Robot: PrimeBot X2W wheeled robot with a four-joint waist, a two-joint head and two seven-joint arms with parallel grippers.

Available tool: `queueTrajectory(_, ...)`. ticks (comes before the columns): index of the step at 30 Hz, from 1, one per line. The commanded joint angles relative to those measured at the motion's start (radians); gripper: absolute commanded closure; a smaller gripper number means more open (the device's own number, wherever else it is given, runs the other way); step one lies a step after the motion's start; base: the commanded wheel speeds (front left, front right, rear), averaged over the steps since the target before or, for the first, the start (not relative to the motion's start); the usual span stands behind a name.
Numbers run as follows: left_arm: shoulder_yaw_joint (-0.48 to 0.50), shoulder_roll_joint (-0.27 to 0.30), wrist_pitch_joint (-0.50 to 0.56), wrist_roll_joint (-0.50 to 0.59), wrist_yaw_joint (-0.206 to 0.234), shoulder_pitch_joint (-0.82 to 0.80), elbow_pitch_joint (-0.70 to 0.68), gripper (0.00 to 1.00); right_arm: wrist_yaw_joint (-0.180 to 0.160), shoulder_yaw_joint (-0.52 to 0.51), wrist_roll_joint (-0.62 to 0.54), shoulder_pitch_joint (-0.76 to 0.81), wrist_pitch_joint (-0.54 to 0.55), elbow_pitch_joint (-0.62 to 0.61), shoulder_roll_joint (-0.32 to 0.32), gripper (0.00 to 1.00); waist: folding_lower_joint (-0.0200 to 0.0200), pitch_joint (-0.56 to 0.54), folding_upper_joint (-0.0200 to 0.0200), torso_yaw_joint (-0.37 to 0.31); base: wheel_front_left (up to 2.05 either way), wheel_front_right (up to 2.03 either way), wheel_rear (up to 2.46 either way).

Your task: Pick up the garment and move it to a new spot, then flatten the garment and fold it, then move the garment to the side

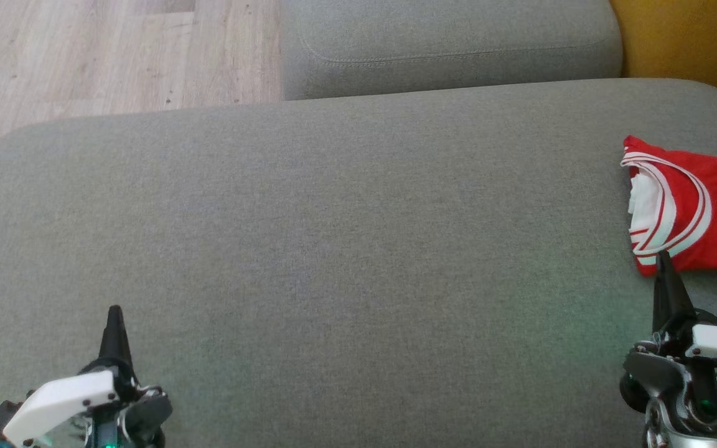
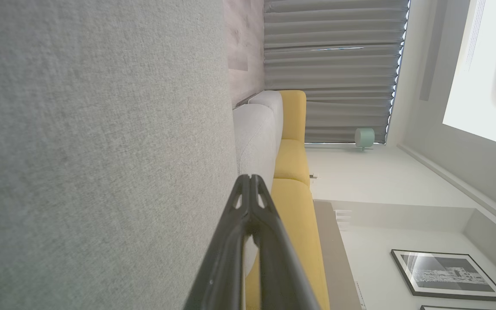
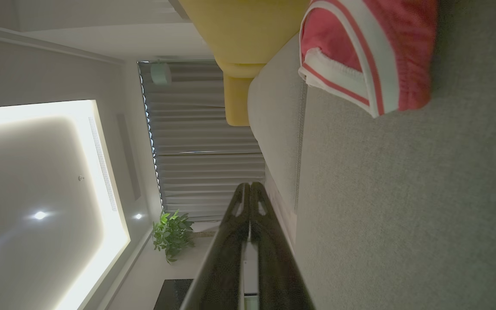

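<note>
A red garment (image 1: 698,208) with white banded trim lies folded on a broad grey seat cushion (image 1: 333,249), just ahead of the right gripper (image 1: 663,254), whose two dark fingers are pressed tip to tip and hold nothing. From the head camera the joined fingertips overlap the cloth's near hem, though whether they touch it cannot be told. The right wrist camera sets the garment ahead of the fingers and off to one side, its striped edge curling up from the cushion, with grey fabric showing between it and the tips. The left gripper (image 1: 114,310) is likewise closed tight and empty, its fingers pointing across bare upholstery, with the garment well apart on its right-hand side, out by the other gripper. Ahead of both grippers a second grey cushion (image 1: 445,50) adjoins the first. A yellow cushion (image 1: 688,43) sits past the garment, ahead of the right gripper, and pale wood floor (image 1: 84,56) runs ahead of the left. Beyond the left gripper's fingertips, its wrist camera takes in a pleated grey curtain (image 2: 330,64), a small mint-green lamp (image 2: 364,137) and a framed black-and-white picture (image 2: 446,275) on a white wall. Beyond the right gripper's fingertips are the same curtain, a leafy green plant (image 3: 171,234) and a lit ceiling panel (image 3: 37,181).
</note>
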Motion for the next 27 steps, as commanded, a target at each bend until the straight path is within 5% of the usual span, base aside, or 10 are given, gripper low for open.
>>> queueTrajectory(1, 0.041, 0.008, 0.007, -0.006, -0.007, -0.047, -0.036, 1.0, 0.007, 0.02, 0.007, -0.021, 0.006, -0.041, -0.004, 1.0, 0.0, 0.0, 0.0, 0.0, 0.0, 0.0, 0.0)
queueTrajectory(27, 0.041, 0.008, 0.007, -0.006, -0.007, -0.047, -0.036, 1.0, 0.007, 0.02, 0.007, -0.021, 0.006, -0.041, -0.004, 1.0, 0.0, 0.0, 0.0, 0.0, 0.0, 0.0, 0.0)
